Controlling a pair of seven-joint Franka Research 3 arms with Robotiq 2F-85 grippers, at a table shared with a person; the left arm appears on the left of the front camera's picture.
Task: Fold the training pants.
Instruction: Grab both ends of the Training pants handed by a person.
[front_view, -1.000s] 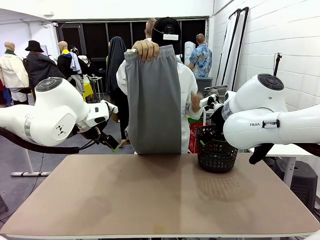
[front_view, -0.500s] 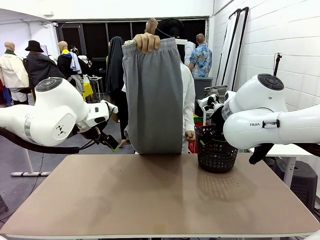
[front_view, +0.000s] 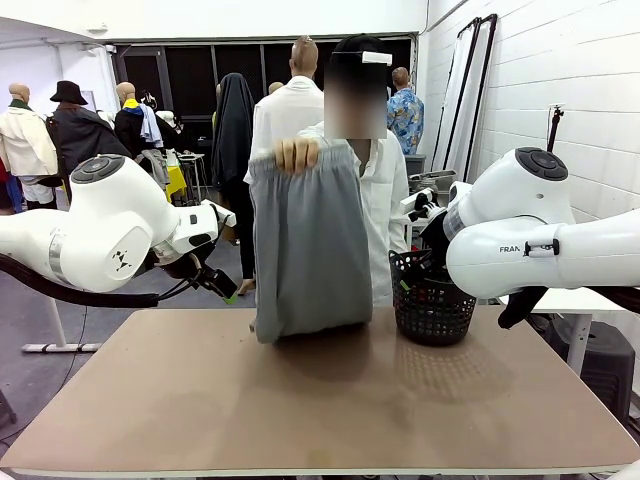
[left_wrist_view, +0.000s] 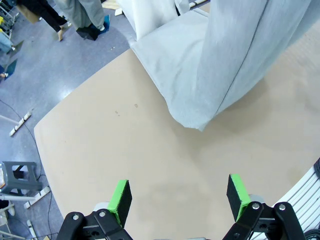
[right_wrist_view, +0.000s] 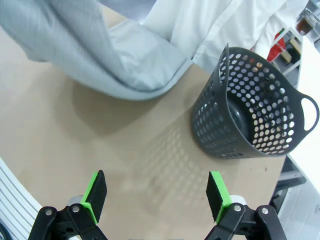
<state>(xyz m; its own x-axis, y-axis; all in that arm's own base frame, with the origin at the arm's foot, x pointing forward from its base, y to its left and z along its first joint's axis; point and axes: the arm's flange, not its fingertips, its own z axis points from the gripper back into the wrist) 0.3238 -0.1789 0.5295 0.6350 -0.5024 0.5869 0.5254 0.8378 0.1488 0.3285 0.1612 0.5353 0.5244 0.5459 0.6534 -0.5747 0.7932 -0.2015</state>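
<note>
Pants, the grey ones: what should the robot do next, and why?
Probably wait: the person's hand holds the training pants up, lower end bunched on the table; left claw and right claw are open, touching nothing.

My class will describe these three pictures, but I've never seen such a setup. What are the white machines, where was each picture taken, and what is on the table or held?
The white machines are two robot arms, the left arm and the right arm, at a brown table. The front picture looks across it at a person. The other two come from cameras on each wrist, looking down past that arm's own jaws with their green pads; both pairs stand open and hold nothing. A black basket stands on the table. The person's hand holds up grey training pants by the waistband, their lower end resting on the table.
</note>
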